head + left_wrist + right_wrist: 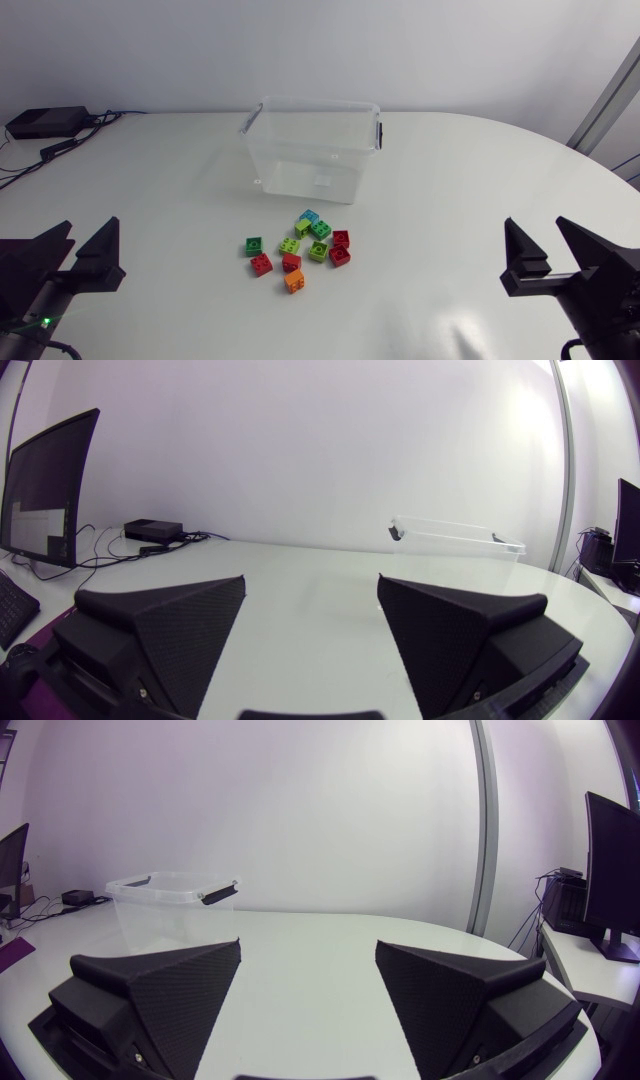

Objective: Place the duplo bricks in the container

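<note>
Well, the duplo bricks (300, 250) lie in a loose cluster on the white counter (470, 190), about midway between the two arms and well apart from both. The matte black left end effector (92, 226) sits low at the near left side, its two wedge fingers spread wide with nothing between them. The matte black right end effector (534, 222) mirrors it at the near right, equally agape and holding nothing. The cluster holds small square studded blocks: a light blue brick (309, 217) at the far end, a dark green brick (320, 229) just beside it, four red ones including a red brick (341, 239) on the right flank, a few lime ones, a second green brick (254, 246) at the left edge, and an orange brick (294, 282) nearest the arms. Just beyond the bricks stands the clear plastic container (310, 170), a lidless rectangular box with dark clips at its short ends, upright and with no brick inside. Each wrist camera looks out past its own parted fingers, the left (311, 578) and the right (308, 944), and catches that container (455, 540) (165, 905) well ahead, off to the inner side; the bricks do not show there.
</note>
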### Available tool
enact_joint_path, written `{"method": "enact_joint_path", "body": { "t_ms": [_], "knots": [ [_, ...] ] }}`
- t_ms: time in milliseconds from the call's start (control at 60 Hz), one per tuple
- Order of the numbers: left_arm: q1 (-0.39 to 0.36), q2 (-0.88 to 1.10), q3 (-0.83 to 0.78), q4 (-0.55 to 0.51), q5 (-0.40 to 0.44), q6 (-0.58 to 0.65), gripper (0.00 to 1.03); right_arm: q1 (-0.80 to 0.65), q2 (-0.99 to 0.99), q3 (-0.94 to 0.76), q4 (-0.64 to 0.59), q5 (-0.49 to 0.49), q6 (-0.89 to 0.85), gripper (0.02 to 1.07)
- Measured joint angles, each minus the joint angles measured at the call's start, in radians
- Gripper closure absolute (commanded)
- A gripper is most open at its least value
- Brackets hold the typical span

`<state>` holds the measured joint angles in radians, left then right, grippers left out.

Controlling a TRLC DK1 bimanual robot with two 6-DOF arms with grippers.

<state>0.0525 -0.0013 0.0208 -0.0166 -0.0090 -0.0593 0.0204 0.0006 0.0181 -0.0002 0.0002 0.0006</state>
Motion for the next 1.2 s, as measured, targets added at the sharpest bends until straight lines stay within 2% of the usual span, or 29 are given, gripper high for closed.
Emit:
{"method": "enact_joint_path", "body": {
  "t_ms": [317, 567, 650, 850, 1000, 1200],
  "knots": [
    [-0.002, 0.027, 0.059, -0.030, 0.000, 0.003, 0.12, 0.018, 0.025, 0.025, -0.023, 0.000, 0.000, 0.10],
    [-0.056, 0.315, 0.271, -0.090, 0.000, 0.003, 0.12, 0.045, 0.228, 0.179, -0.032, 0.000, 0.008, 0.10],
    [-0.077, 0.447, 0.359, -0.171, 0.000, 0.005, 0.12, 0.065, 0.297, 0.228, -0.050, 0.000, 0.018, 0.10],
    [-0.109, 0.922, 0.689, -0.528, 0.001, 0.038, 0.11, 0.101, 0.491, 0.346, -0.112, 0.005, 0.034, 0.10],
    [-0.142, 1.135, 0.814, -0.612, 0.020, 0.040, 0.11, 0.124, 0.586, 0.403, -0.169, 0.006, 0.069, 0.09],
    [-0.229, 1.323, 0.969, -0.745, 0.127, 0.005, 0.11, 0.206, 0.629, 0.441, -0.218, 0.065, 0.105, 0.09]
  ]
}}
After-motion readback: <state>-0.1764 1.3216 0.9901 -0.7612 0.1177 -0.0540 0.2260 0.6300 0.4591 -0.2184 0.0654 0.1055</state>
